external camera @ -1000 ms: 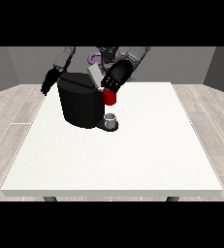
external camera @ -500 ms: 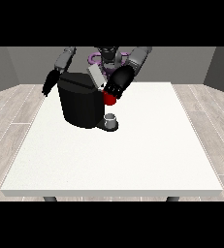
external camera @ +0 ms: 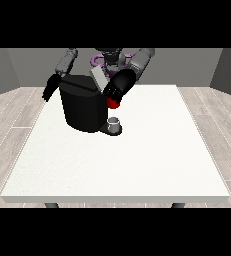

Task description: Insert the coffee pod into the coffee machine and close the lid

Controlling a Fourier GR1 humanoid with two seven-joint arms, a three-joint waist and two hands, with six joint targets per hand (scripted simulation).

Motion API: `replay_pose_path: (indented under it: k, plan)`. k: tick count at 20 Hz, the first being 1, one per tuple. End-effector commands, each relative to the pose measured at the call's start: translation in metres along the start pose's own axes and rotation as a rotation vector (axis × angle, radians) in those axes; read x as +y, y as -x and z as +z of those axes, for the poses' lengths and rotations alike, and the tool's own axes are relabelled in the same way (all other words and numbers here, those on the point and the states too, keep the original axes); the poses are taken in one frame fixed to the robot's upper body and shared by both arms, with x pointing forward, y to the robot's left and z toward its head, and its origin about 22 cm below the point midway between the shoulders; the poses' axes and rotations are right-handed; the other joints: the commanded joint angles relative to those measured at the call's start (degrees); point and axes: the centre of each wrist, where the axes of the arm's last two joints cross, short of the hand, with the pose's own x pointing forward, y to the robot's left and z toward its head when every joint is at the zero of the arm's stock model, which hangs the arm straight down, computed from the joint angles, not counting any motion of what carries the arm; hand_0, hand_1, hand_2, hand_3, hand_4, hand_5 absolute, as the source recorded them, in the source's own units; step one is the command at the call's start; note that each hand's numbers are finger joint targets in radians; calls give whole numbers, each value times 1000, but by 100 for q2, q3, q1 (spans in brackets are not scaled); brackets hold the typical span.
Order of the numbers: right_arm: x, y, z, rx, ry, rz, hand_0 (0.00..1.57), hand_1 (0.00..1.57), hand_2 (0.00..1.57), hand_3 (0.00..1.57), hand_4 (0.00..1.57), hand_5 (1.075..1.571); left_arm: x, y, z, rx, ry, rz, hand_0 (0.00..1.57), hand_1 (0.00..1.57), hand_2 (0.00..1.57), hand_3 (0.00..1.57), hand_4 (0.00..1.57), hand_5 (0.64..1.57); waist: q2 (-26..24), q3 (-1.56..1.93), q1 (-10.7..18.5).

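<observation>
The black robot hand at the view's right (external camera: 118,87) sits at the squat black coffee machine (external camera: 83,107) top — nearer than the other; its grip cannot be told, a red pod shows below its fingers.

large white table (external camera: 137,170) on dark legs, filling most of the view. pale wood-plank floor (external camera: 217,120) around it on both sides. plain grey walls (external camera: 187,65) behind, meeting in a corner at far right.
</observation>
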Motion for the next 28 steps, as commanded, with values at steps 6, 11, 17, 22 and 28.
replay_pose_path:
  k: [6, 11, 17, 22, 28]
  plan:
    - [7, 5, 3, 10, 2, 26, 0, 0, 0, 0, 215, 1571, -4, -7, -3, -39, -39, -55, 1222, 1222, 1174, 886, 0, 1571, 45, 0, 10]
    - [8, -1, 2, -2, 1, 28, 0, 0, 0, 0, 112, 1571, 13, 9, 7, -47, -68, -129, 925, 925, 982, 695, 0, 1571, 227, -1, -58]
    - [-5, 2, 0, -9, -6, 52, 0, 0, 0, 0, 149, 1571, 13, 7, 7, -10, -55, -165, 0, 0, 635, 508, 0, 1571, 50, 1, -79]
    - [3, -3, 3, -22, -5, 24, 0, 0, 0, 0, 171, 1571, 5, 19, 12, -31, -111, -170, 0, 0, 526, 441, 0, 1571, 205, -2, -43]
    - [-4, 10, 2, 48, -9, 3, 0, 0, 0, 0, 0, 1571, -21, 8, 3, 8, -1, -126, 0, 0, 299, 199, 0, 1571, -273, 1, 136]
